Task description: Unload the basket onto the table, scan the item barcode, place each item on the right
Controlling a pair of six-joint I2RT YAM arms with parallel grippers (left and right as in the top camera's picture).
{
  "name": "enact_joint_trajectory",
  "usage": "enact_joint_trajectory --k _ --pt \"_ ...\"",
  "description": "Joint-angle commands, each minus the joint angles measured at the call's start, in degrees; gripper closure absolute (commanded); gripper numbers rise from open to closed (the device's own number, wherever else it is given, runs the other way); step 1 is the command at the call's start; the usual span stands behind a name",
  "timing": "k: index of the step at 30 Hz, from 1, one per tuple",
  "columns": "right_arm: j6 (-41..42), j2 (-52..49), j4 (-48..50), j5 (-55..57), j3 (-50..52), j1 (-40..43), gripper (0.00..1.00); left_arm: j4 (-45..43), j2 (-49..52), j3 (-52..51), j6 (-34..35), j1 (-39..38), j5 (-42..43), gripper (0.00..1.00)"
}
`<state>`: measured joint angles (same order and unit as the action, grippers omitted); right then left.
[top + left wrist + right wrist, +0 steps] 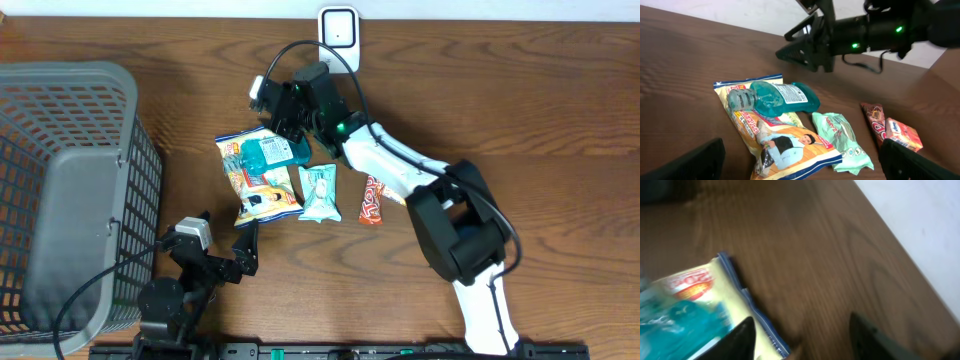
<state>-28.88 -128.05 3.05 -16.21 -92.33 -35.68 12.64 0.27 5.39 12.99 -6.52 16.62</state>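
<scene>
Left hand [800, 149] was held wide and empty near the teal bottle [775, 97]; right hand [801, 322] was seen parted, gripping nothing, just beyond that bottle.

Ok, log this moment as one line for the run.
left gripper: open, empty | right gripper: open, empty, over snack bag corner | teal bottle: lying on snack bag, not held | scan: not yet done
</scene>
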Motion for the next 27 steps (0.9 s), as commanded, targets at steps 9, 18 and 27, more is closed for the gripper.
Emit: enact_joint_trajectory --k 9,18,27 --pt "9.6 -7.2 -3.7 8.4 -3.0 0.5 0.73 1.5 0.0 -0.9 -1.2 0.2 0.9 0.02" --pt "12.4 -2.3 -25.6 19.1 -4.5 2.8 0.86 1.5 0.0 -0.9 -1.2 0.2 0.9 0.02" --pt "21.6 4.9 -38.9 21.4 -4.5 5.0 0.85 1.5 0.0 -0.9 -1.2 0.2 0.9 0.02"
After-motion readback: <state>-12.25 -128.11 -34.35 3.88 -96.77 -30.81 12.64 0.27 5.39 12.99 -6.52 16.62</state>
